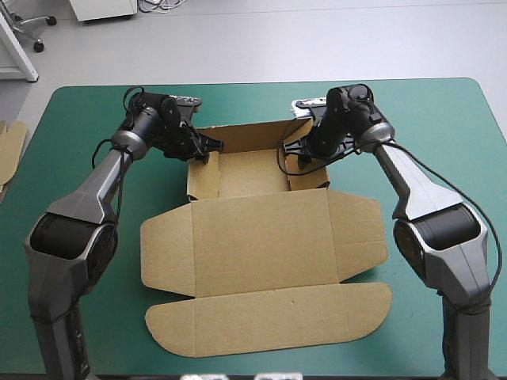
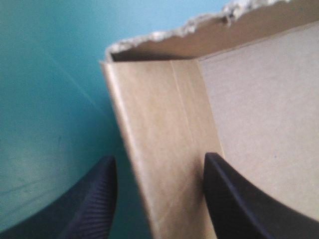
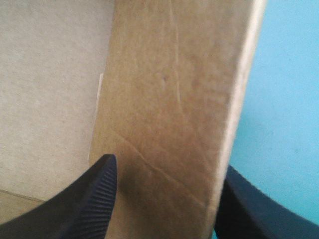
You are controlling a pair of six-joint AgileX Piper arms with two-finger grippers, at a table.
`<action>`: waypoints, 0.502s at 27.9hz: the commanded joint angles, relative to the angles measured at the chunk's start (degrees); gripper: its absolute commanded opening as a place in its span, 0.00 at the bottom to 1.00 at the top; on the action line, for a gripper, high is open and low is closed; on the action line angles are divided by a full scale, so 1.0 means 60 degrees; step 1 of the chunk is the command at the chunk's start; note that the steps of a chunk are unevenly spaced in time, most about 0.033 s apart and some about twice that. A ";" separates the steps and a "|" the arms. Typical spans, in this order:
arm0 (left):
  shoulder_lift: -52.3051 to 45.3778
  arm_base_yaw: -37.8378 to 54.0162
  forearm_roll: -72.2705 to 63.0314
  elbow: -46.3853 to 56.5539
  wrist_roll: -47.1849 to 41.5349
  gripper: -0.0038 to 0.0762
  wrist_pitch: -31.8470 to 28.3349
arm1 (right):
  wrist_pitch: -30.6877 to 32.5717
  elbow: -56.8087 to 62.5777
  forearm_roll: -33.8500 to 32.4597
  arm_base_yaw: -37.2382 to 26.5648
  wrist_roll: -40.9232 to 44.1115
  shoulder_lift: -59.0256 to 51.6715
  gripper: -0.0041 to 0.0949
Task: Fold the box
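With the left gripper [image 2: 157,159] spread wide, straddles one raised side wall of the brown box [image 1: 261,237], upper left of centre in the high view. Does likewise with the right gripper [image 3: 169,164], also wide, on the opposite wall, upper right of centre. Leaves the box mid-frame on the teal-green counter [image 1: 428,127], tray toward the frame's top, lid flat toward its bottom.

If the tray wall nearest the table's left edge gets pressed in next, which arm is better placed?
Probably left: the left gripper is open astride that wall of the box, while the right gripper is at the opposite wall.
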 commanded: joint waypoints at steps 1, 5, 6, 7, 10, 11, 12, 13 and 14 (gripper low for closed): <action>-0.0914 -0.0037 -0.0143 -0.0267 0.0025 0.53 -0.0662 | 0.0111 -0.0689 0.0053 -0.0013 -0.0086 -0.0671 0.56; -0.1199 -0.0037 -0.0060 -0.0267 0.0089 0.53 -0.0801 | 0.0111 -0.1097 0.0034 -0.0013 -0.0066 -0.0671 0.56; -0.1267 -0.0037 -0.0060 -0.0267 0.0089 0.53 -0.0841 | 0.0111 -0.1146 0.0016 -0.0013 -0.0066 -0.0692 0.56; -0.1330 -0.0037 -0.0060 -0.0267 0.0089 0.53 -0.0838 | 0.0111 -0.1186 0.0019 -0.0013 -0.0066 -0.0717 0.56; -0.1565 -0.0037 -0.0060 -0.0267 0.0089 0.53 -0.0965 | 0.0111 -0.1210 -0.0003 -0.0013 -0.0084 -0.1000 0.56; -0.1746 -0.0037 -0.0043 -0.0267 0.0089 0.53 -0.0989 | 0.0111 -0.1210 -0.0003 -0.0013 -0.0201 -0.1282 0.56; -0.1831 -0.0037 -0.0043 -0.0267 0.0096 0.52 -0.0971 | 0.0111 -0.1210 -0.0076 -0.0013 -0.0245 -0.1469 0.56; -0.1939 -0.0037 -0.0043 -0.0267 0.0126 0.51 -0.0950 | 0.0111 -0.1210 -0.0221 -0.0013 -0.0283 -0.1680 0.56; -0.2064 -0.0037 -0.0066 -0.0267 0.0215 0.49 -0.0891 | 0.0111 -0.1210 -0.0383 -0.0013 -0.0302 -0.1858 0.56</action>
